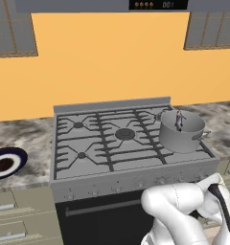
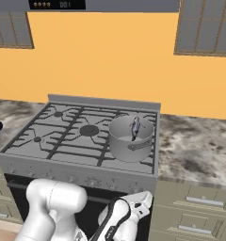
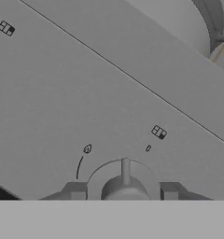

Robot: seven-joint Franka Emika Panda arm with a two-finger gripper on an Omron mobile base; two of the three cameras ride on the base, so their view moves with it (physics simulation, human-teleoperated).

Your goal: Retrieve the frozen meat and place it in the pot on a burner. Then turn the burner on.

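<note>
**Turning the burner knob, meat's already in the pot**

Looking at where things sit: the frozen meat (image 1: 178, 120) is inside the pot (image 1: 181, 131), leaning against the far wall, and the pot is on the stove (image 1: 107, 139), on the grate at about 3 o'clock from the big centre burner. So the drop-off half looks done to me and what's left is the burner.

The hand is down low in front of the stove's control panel (image 3: 109, 93). From the hand camera, the gripper (image 3: 124, 191) has its two fingertips spread, one on each side of a round knob (image 3: 124, 186) that sits right between them at 6 o'clock in that view. The knob's raised pointer ridge runs straight toward 12 o'clock, so its long axis is roughly crosswise to the line between the fingers. I can't tell whether the pads are touching the knob's sides yet or just bracketing it.

That's the bit everything hinges on, I reckon: knob dead ahead and centred, fingers either side, a small flame mark (image 3: 87, 149) at roughly 10 o'clock from it with a curved line below. My guess is the most that's needed is to finish the turn before letting go, as the knob is already turned away from its 0 mark. Whether this knob actually belongs to the pot's burner, I can't confirm from these shots.

A dark-blue-rimmed plate (image 1: 6, 162) sits on the counter way off at 9 o'clock from the stove.
</note>
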